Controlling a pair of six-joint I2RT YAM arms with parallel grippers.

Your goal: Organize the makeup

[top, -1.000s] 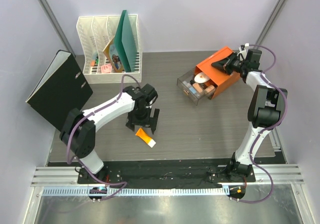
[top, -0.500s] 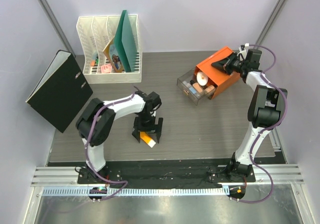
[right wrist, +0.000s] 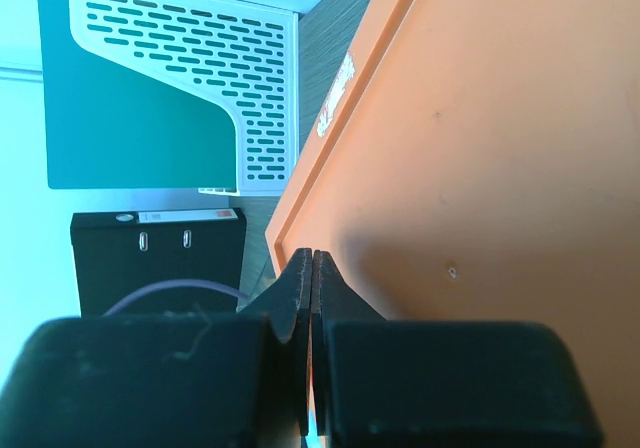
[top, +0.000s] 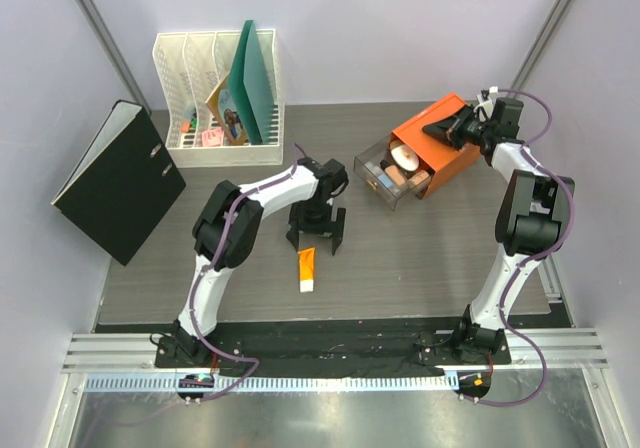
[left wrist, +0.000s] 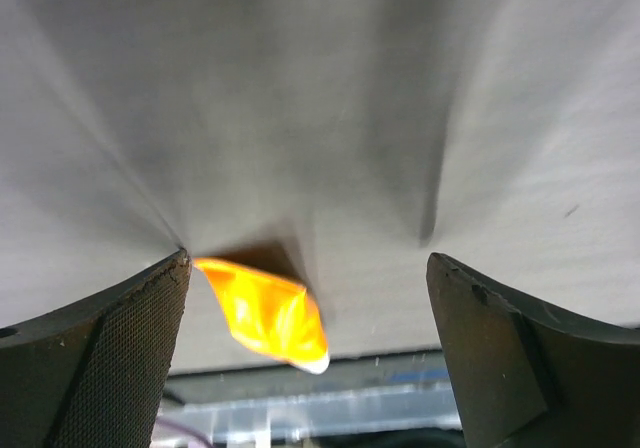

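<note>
An orange tube with a white cap [top: 307,268] lies alone on the grey table, just nearer than my left gripper [top: 318,239]. The left gripper is open and holds nothing. In the left wrist view the tube [left wrist: 268,313] shows blurred beside the left finger [left wrist: 110,353], under the open left gripper [left wrist: 308,263]. More makeup sits in the clear drawer [top: 372,175]: a white oval compact [top: 403,156] and peach pieces [top: 412,180]. My right gripper [top: 434,130] is shut, tips resting on top of the orange drawer box [top: 445,158]. The right wrist view shows the right gripper [right wrist: 313,266] pressed together against the box's top [right wrist: 480,158].
A white file rack [top: 215,103] with a green folder [top: 250,78] stands at the back left, and a black binder [top: 118,180] leans at the left edge. The table's near edge meets a metal rail [top: 330,353].
My left arm has swung right and away from the near edge. The orange tube shifted slightly right and turned from slanted to nearly straight. The right arm has not moved.
</note>
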